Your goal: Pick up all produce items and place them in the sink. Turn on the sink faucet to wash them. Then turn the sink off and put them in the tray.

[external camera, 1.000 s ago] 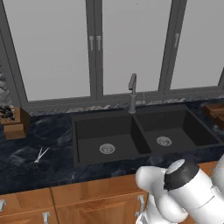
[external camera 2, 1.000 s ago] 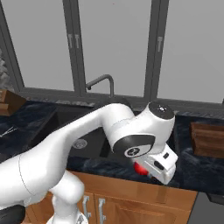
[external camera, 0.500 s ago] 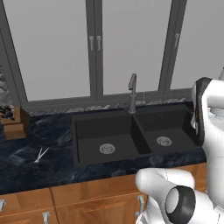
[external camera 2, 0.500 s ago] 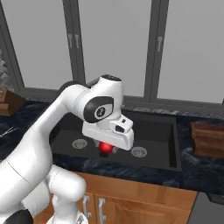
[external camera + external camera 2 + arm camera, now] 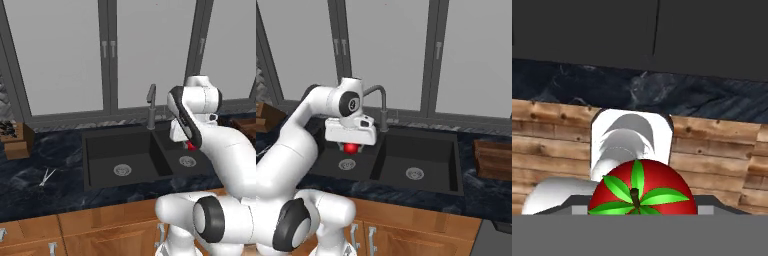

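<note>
My gripper is shut on the produce item, a small glossy red fruit with a green top. It hangs in the air above the black double-basin sink, just in front of the dark grey faucet. In the left base view the fruit peeks out red below the white hand, over the sink and right of the faucet. Both basins are bare apart from their silver drains. The reddish-brown tray lies on the counter to the right of the sink.
Silver scissors lie on the dark marble counter left of the sink. A light wooden knife block stands at the far left. Windows rise behind the faucet, and wooden cabinet fronts run below the counter.
The arm has swung the held fruit from low over the counter's front edge, left and back, to a spot over the sink near the faucet. The grip stays the same.
</note>
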